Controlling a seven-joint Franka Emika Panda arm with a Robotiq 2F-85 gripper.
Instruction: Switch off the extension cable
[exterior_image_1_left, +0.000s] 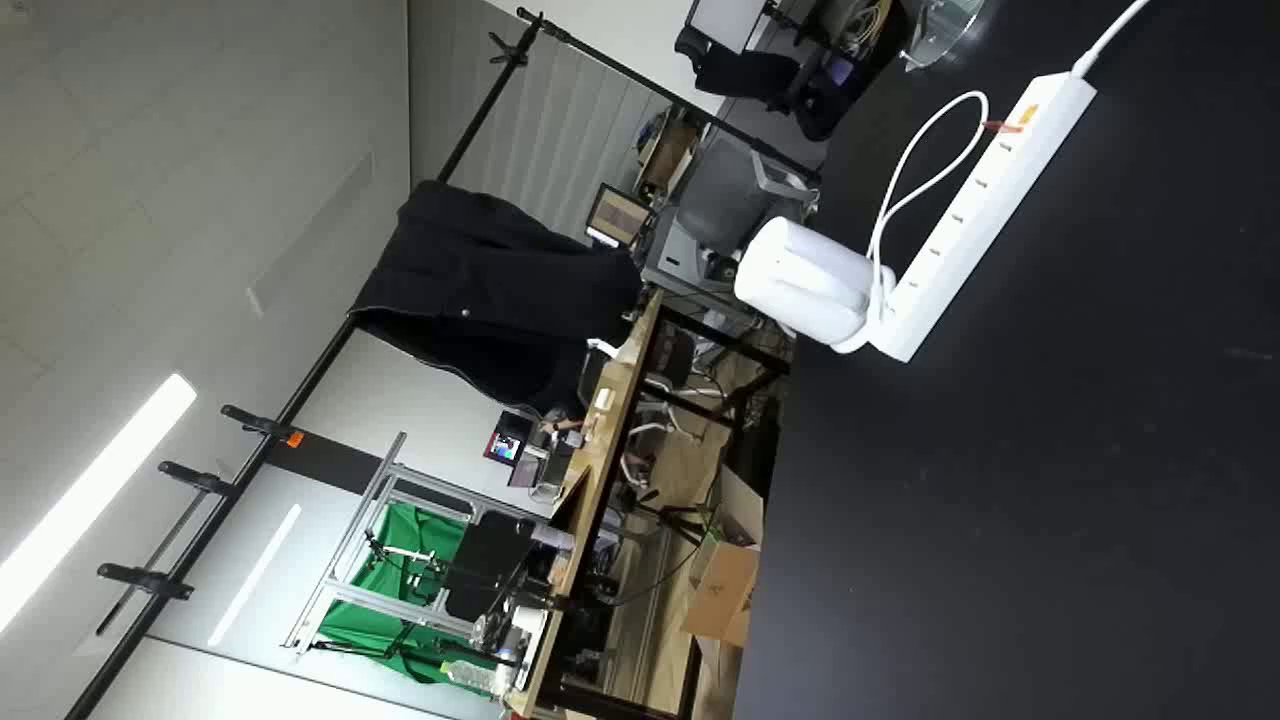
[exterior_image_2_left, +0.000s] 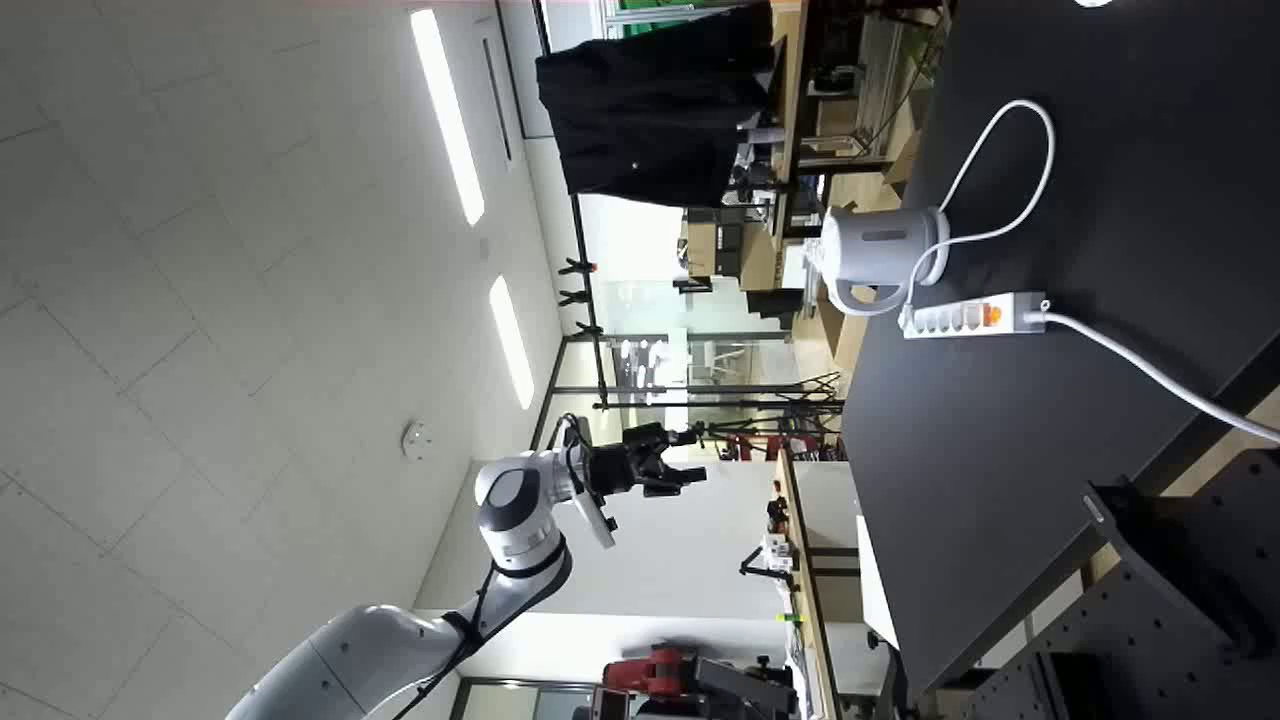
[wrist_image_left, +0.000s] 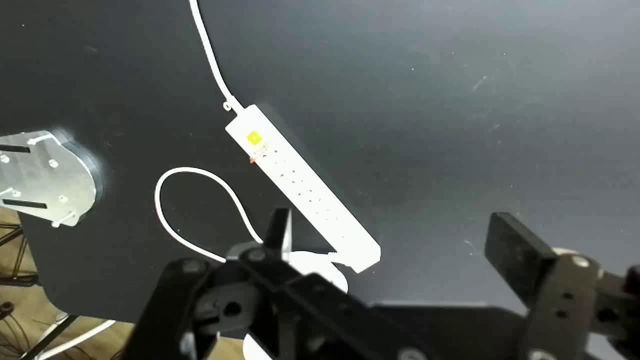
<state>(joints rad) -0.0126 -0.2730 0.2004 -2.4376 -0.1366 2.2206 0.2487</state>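
One white extension cable (exterior_image_1_left: 985, 220) lies on the single black table (exterior_image_1_left: 980, 540), and all three views show it end to end. It carries one orange switch (exterior_image_2_left: 991, 315) near an end, which the wrist view renders yellow, and one row of sockets (exterior_image_2_left: 945, 318); an exterior view lets five small dark slots (exterior_image_1_left: 957, 218) be counted along it. How the switch is set is too small to tell. Two white cords are there: a thick cord (wrist_image_left: 208, 51) leaves the switch end, and an exterior view shows it crossing the table's edge; a thinner looping cord (exterior_image_2_left: 1048, 150) makes one loop between the opposite end and the only kettle (exterior_image_2_left: 880, 255), which stands upright just beside that end. The wrist view gives just a piece of the kettle, partly hidden behind the claw (wrist_image_left: 392, 225). There is one claw, its two fingers (wrist_image_left: 519, 252) spread wide apart. The robot arm (exterior_image_2_left: 360, 655) shows only in an exterior view, its claw well apart from the extension cable. The wrist view adds one metal plate (wrist_image_left: 47, 177) with two dark slots. One black jacket (exterior_image_1_left: 500, 290) hangs from a pole (exterior_image_1_left: 316, 370) in both exterior views, and three clamps (exterior_image_2_left: 573, 297) sit on that pole in an exterior view.
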